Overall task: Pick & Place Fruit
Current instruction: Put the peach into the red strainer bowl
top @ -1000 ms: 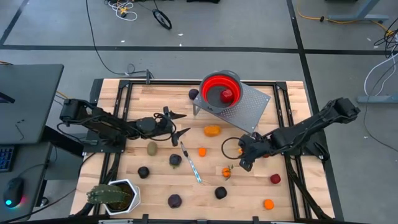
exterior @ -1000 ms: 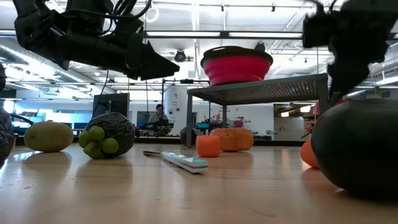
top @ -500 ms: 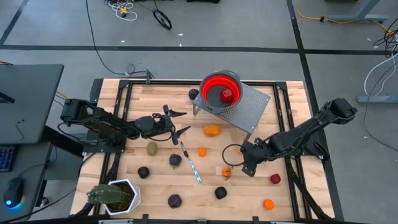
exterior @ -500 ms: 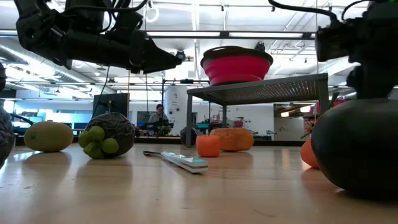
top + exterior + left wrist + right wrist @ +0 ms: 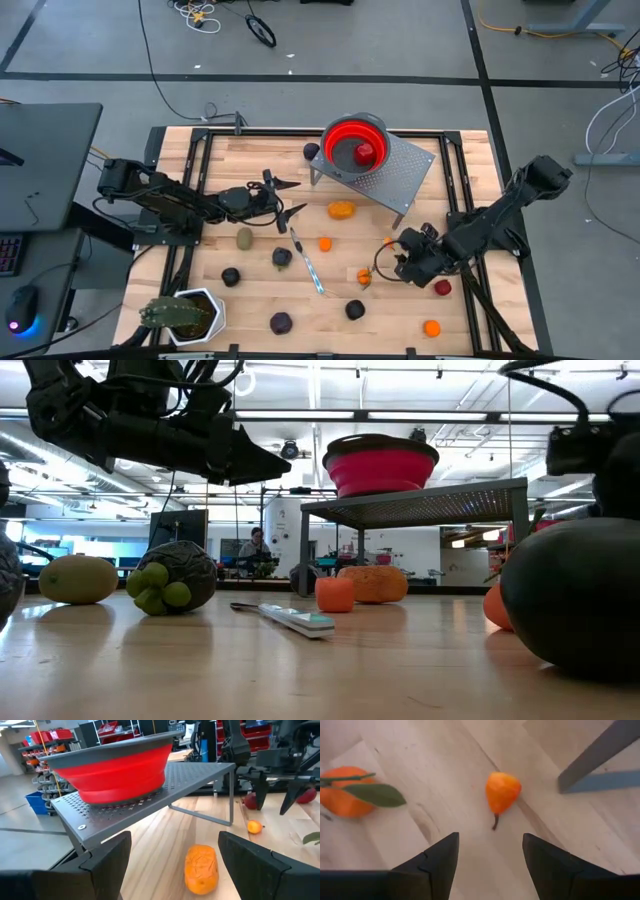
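Observation:
Toy fruits lie scattered on the wooden table (image 5: 200, 150). A small orange pear-shaped fruit (image 5: 502, 790) and a leafed orange (image 5: 345, 797) sit just ahead of my right gripper (image 5: 490, 850), which is open, low over the table and touches neither. From above, that gripper (image 5: 392, 262) is near the leafed orange (image 5: 364, 275). My left gripper (image 5: 288, 198) hovers open left of the long orange fruit (image 5: 200, 867). A red fruit (image 5: 365, 151) rests inside the red bowl (image 5: 352, 145), which stands on the grey perforated rack (image 5: 190, 775).
A silver-and-teal knife (image 5: 307, 262) lies mid-table. A spiky plant in a white pot (image 5: 185, 315) stands at the near left corner. Dark fruits (image 5: 282, 257) (image 5: 355, 309), an olive one (image 5: 244, 238), a red one (image 5: 442, 287) and an orange one (image 5: 431, 327) lie around. A rack leg (image 5: 600, 755) stands near my right gripper.
My right gripper has drawn back toward the table's right and near edges, away from the rack, and has stayed open. No fruit has moved.

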`<action>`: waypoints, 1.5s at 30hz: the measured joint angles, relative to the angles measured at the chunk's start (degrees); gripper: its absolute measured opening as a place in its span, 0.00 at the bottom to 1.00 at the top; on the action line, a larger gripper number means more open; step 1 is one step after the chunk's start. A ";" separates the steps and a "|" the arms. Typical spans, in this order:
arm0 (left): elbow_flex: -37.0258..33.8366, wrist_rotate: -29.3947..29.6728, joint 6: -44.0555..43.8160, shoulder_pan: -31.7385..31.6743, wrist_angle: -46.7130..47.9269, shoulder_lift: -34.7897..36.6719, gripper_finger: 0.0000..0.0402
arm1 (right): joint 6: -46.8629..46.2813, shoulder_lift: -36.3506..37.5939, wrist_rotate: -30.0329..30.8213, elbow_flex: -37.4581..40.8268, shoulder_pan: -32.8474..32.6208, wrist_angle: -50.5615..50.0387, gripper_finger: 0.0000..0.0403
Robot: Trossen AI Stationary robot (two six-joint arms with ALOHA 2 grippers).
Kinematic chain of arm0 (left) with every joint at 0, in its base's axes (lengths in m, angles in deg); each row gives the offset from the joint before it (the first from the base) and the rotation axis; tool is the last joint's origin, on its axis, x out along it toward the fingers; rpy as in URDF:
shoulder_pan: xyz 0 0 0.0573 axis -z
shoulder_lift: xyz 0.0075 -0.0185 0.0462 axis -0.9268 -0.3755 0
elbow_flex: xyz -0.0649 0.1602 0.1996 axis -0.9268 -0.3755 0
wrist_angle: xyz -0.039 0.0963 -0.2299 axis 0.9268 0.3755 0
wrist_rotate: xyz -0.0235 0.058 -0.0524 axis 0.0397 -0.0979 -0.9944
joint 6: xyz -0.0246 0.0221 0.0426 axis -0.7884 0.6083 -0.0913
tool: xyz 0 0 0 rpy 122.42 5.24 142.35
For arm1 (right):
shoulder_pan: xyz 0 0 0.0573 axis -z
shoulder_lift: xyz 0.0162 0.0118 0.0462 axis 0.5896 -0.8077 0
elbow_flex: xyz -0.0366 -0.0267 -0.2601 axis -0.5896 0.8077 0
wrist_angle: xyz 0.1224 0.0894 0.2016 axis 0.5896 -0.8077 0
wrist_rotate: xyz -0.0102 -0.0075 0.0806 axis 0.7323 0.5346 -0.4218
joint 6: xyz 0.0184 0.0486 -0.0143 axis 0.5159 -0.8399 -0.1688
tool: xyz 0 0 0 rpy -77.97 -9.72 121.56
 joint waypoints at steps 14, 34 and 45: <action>0.00 0.44 1.21 -0.83 -0.18 0.00 0.76 | -0.53 -3.32 14.90 5.66 -3.76 8.05 0.57; 0.00 -3.21 2.89 -4.59 -0.21 0.00 0.76 | -3.04 -16.01 21.91 5.83 -3.59 20.19 0.57; -0.02 -4.55 1.88 -4.87 1.40 0.00 0.76 | -3.76 -18.14 21.74 5.70 -1.75 21.51 0.44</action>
